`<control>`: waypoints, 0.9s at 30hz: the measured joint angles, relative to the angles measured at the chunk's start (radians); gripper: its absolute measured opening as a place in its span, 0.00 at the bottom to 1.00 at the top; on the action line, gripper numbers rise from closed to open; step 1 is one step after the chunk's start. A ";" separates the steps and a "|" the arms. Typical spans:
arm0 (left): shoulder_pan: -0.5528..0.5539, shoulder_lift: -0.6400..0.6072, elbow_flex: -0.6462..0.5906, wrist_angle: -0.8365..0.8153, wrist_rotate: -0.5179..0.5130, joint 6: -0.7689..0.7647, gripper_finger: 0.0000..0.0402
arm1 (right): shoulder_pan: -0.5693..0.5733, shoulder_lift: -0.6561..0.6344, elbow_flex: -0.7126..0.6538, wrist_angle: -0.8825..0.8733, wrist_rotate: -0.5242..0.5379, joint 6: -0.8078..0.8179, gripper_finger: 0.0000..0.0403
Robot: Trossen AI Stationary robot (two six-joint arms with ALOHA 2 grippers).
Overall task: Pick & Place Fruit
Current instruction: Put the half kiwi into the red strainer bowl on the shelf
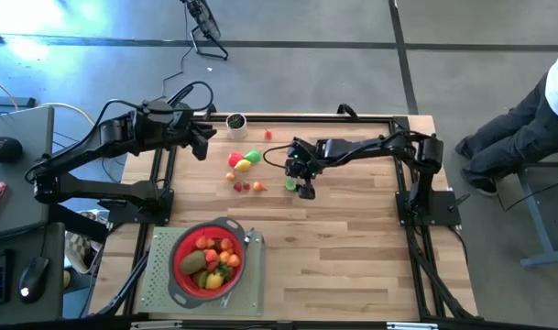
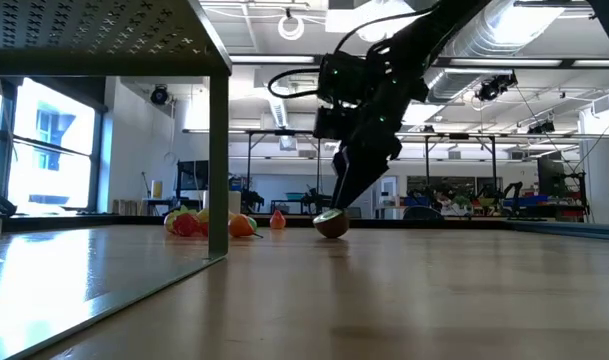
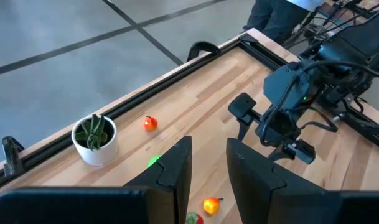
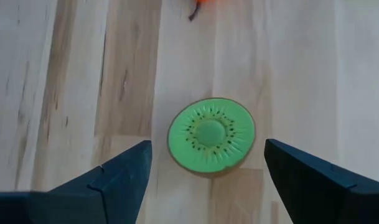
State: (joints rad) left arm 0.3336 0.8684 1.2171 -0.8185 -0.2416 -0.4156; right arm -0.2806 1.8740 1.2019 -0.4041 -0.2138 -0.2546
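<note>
Right gripper (image 4: 205,168) over one kiwi half.
Its fingers stand wide apart, empty, either side of the single green-faced, brown-skinned toy kiwi half (image 4: 211,135) at centre frame; left gripper (image 1: 202,142) waits upper left, slightly parted.

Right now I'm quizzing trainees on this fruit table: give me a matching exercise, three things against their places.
Things:
1. kiwi half
2. strainer
3. potted plant

Places:
A. at the table's far edge
B. between the open right gripper's fingers, on the wood
C. on the grey metal stand, filled with fruit

Pairs: 1-B, 2-C, 3-A
</note>
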 joint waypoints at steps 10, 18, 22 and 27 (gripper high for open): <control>0.000 0.000 0.000 0.000 -0.001 0.000 0.24 | 0.013 0.058 -0.022 0.092 -0.021 0.004 0.75; 0.000 0.000 0.000 0.000 -0.003 0.000 0.24 | 0.026 0.089 -0.020 0.137 0.003 0.008 0.75; 0.000 0.000 0.000 0.000 -0.003 0.000 0.24 | 0.025 0.089 -0.021 0.135 0.009 0.008 0.75; 0.000 0.000 0.000 0.000 -0.003 0.000 0.24 | 0.024 0.089 -0.021 0.123 0.020 0.015 0.75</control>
State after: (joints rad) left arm 0.3336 0.8688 1.2171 -0.8185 -0.2447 -0.4160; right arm -0.2562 1.9625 1.1805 -0.2816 -0.1936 -0.2398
